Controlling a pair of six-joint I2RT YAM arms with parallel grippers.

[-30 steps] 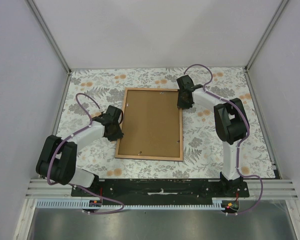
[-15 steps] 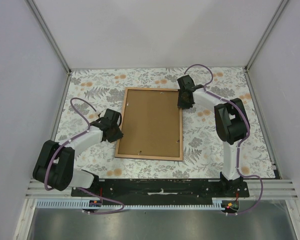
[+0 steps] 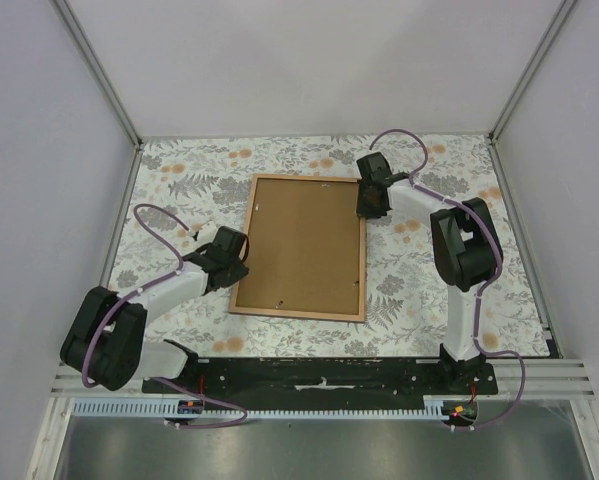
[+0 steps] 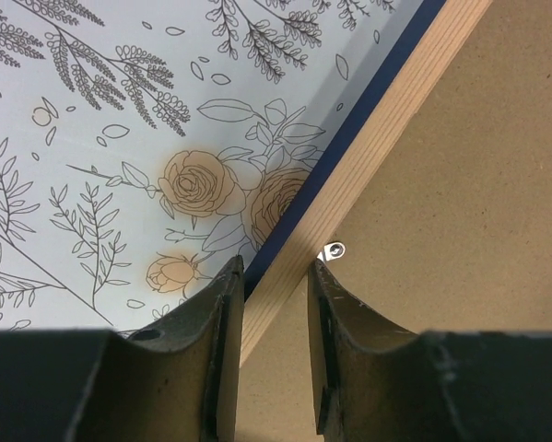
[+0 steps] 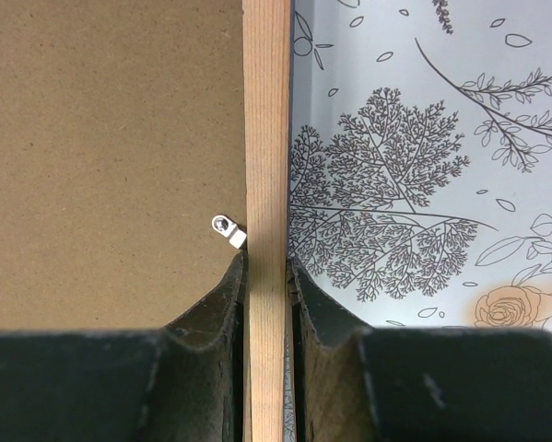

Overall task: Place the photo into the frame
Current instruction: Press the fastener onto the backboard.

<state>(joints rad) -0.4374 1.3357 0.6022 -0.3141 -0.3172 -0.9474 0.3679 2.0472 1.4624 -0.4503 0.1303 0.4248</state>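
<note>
Right gripper [image 5: 266, 261], arm outstretched, pinches the thin pale-wood rim of the frame [image 5: 266, 110], while left gripper [image 4: 274, 269] grips the opposite rim, jaws closed on it.

Frame [image 3: 301, 248] mid-table, rim blocks low passes; patterned table [image 3: 429, 280] around seems free.

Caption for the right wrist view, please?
Right jaws pinch the frame rim, beside a metal tab on the backing board.

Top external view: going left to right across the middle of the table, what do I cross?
left gripper → brown backing board lying inside the frame → right gripper
</note>
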